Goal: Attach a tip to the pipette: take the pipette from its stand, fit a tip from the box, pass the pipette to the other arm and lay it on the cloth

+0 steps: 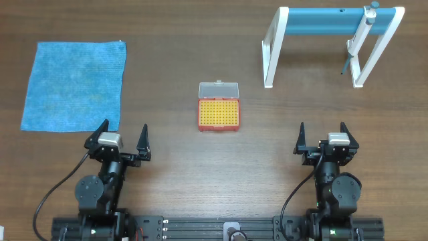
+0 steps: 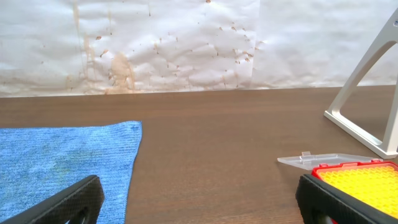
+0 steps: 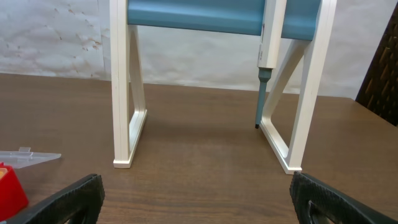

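step: pick not begun | left hand [image 1: 125, 132] spread, empty, near left | right hand [image 1: 322, 130] spread, empty, near right | pipette [image 1: 358, 37] hangs on stand [image 1: 321, 21], far right | tip box [image 1: 219, 114] open, centre | cloth [image 1: 73, 87] far left | risk: off-centre grab tilts pipette or shoves stand; skewed pipette misses tips; handover slip drops it on desk [image 1: 200, 181]
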